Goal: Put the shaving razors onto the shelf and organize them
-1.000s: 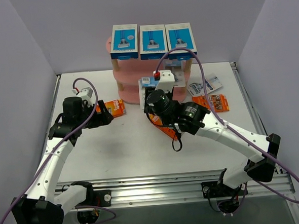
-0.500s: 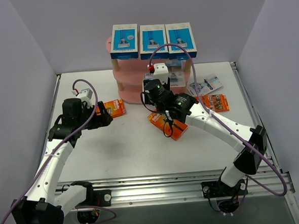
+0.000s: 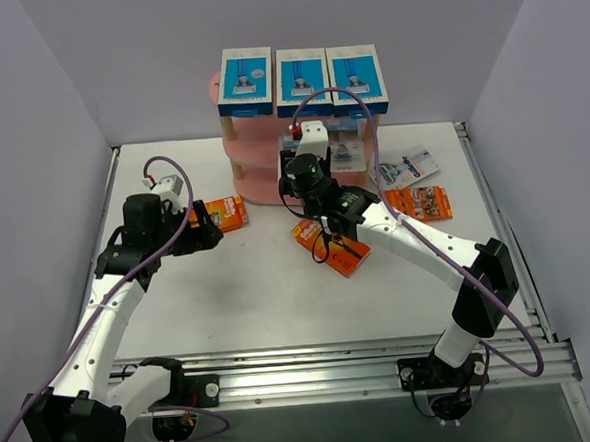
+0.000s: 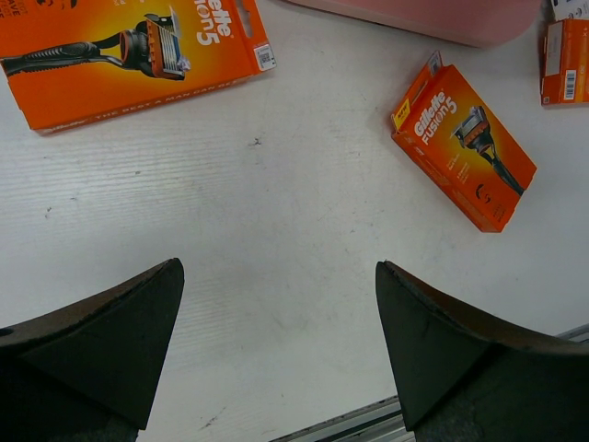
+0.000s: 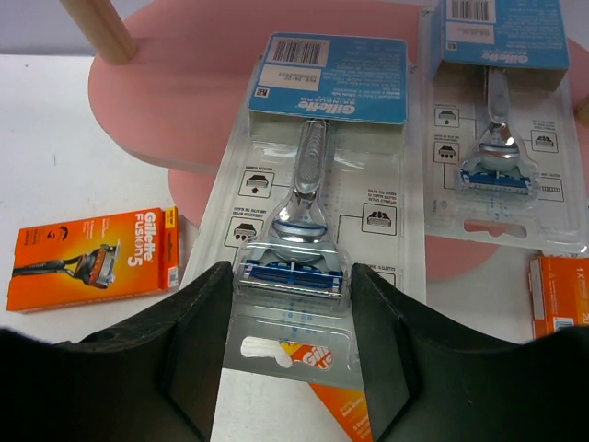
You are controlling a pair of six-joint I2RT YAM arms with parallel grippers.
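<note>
**Meanwhile, a blister pack is pinched at the shelf's edge**

Top external view: the shelf is seen at the middle of the table's far edge. Three blue boxes are stood in a row along its top board. The right gripper is positioned just under that board, at the shelf's front. The left gripper is held over the table's left side, just beside the left orange card. The middle orange card is seen under the right arm near the table's centre. The right orange card and a loose blister pack are placed toward the right edge.

Left wrist view: the fingers are spread wide, with bare table between them. The left orange card and the middle orange card are seen ahead, both apart from the fingers.

Right wrist view: the fingers are closed on the near end of the held blister pack. Its far end is laid over the rim of a pink board. A second blister pack is seen on that board, just beside it to the right.
</note>
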